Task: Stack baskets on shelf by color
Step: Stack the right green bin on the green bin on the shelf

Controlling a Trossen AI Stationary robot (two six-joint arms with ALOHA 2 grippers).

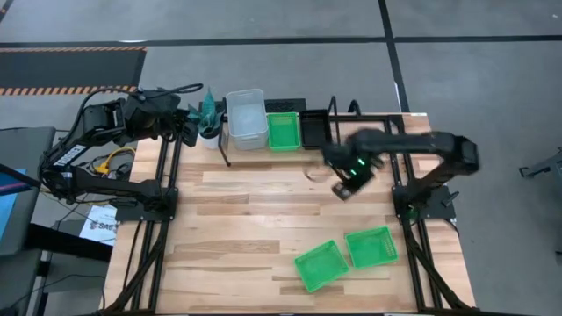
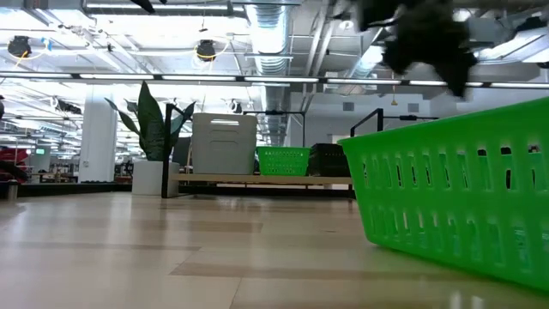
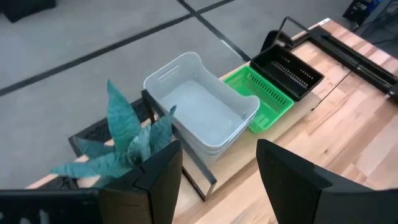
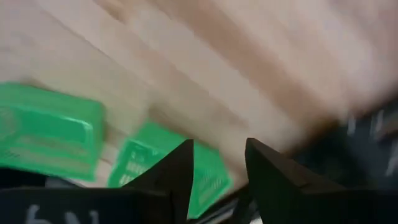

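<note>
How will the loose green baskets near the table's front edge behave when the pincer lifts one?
Each green basket is probably light: thin slotted plastic walls. Likely fairly stiff, with a flexing rim. Pushed flat on the wooden table, it should slide, not roll.

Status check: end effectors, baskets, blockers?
Right end effector open, empty, mid-table. Left end effector open by plant. Two green baskets loose. No blockers.

High view looks straight down; low view skims the table (image 2: 129, 249) toward twelve o'clock; both share the shelf (image 1: 318, 112).
</note>
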